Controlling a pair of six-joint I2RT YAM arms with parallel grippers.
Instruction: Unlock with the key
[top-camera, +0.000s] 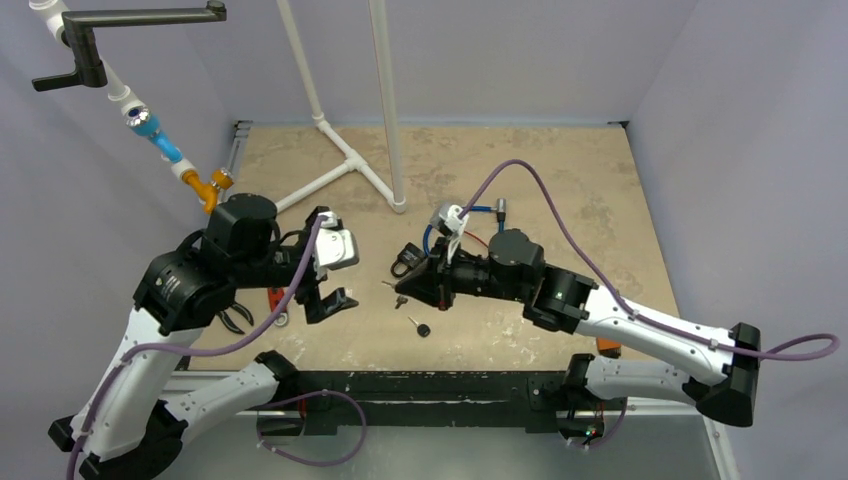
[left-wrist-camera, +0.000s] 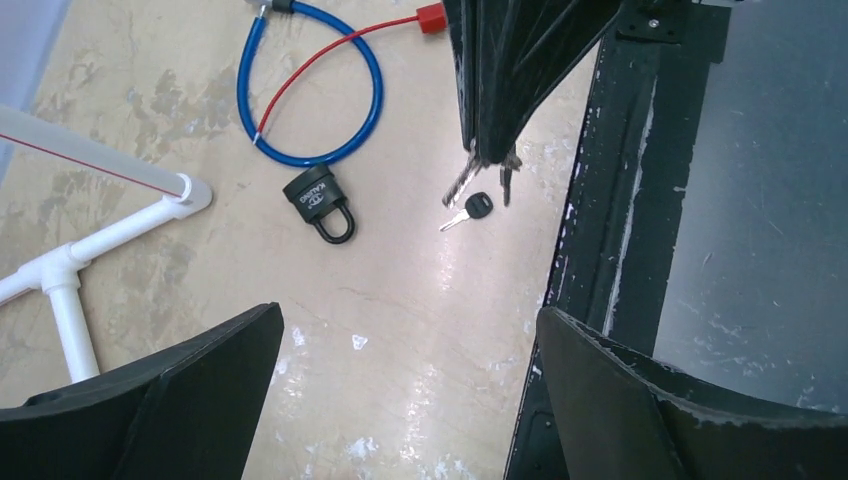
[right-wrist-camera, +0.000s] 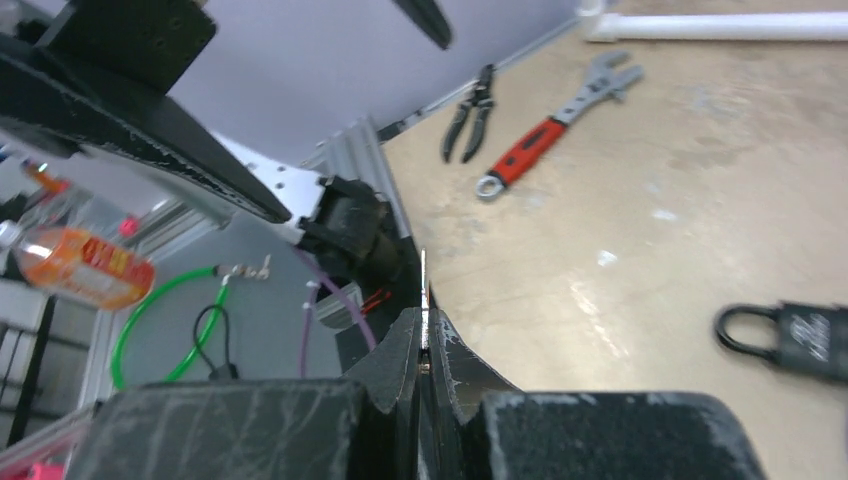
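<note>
A black padlock (top-camera: 404, 263) (left-wrist-camera: 320, 202) (right-wrist-camera: 805, 341) lies on the tan table, just below a blue cable lock (left-wrist-camera: 310, 95). My right gripper (top-camera: 402, 291) (right-wrist-camera: 424, 318) is shut on a key (right-wrist-camera: 424, 285), seen edge-on as a thin metal strip between its fingers. In the left wrist view, silver keys (left-wrist-camera: 463, 183) hang from its fingertips, to the right of the padlock. A black-headed key (top-camera: 421, 327) (left-wrist-camera: 476, 208) lies loose on the table beside them. My left gripper (top-camera: 338, 262) (left-wrist-camera: 410, 315) is open, holds nothing, and hovers left of the padlock.
A red-handled wrench (right-wrist-camera: 548, 132) and black pliers (right-wrist-camera: 468, 126) lie at the table's left side. A white pipe frame (top-camera: 345, 160) stands at the back. A red cable (left-wrist-camera: 330, 55) crosses the blue loop. The black front rail (left-wrist-camera: 610, 200) borders the table.
</note>
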